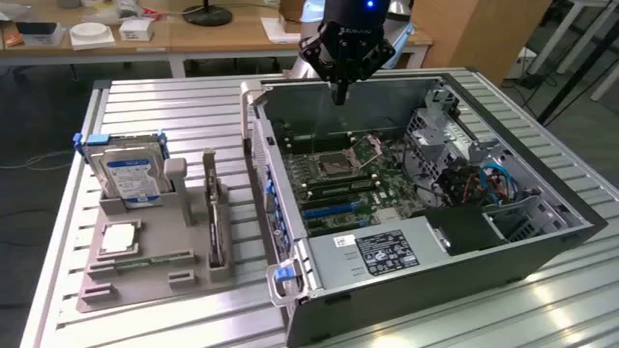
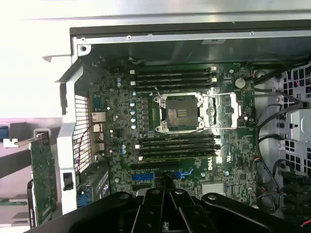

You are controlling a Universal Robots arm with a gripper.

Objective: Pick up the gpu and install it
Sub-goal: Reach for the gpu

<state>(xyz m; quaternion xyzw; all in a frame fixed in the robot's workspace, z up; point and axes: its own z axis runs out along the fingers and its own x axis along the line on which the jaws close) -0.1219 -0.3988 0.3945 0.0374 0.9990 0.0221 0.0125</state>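
Note:
The gpu stands on edge in a slot of the grey holder on the exterior view's left, a thin dark card beside the open computer case. In the wrist view the gpu shows its brownish-green board face just outside the case wall. My gripper hangs above the inside of the case, fingers shut together with nothing between them. It is well apart from the gpu. In the wrist view the gripper points down over the motherboard.
A silver blue-labelled hard drive stands in the holder's back. A processor chip and a narrow memory stick lie flat on the holder. Inside the case are an empty processor socket, cables and a drive cage.

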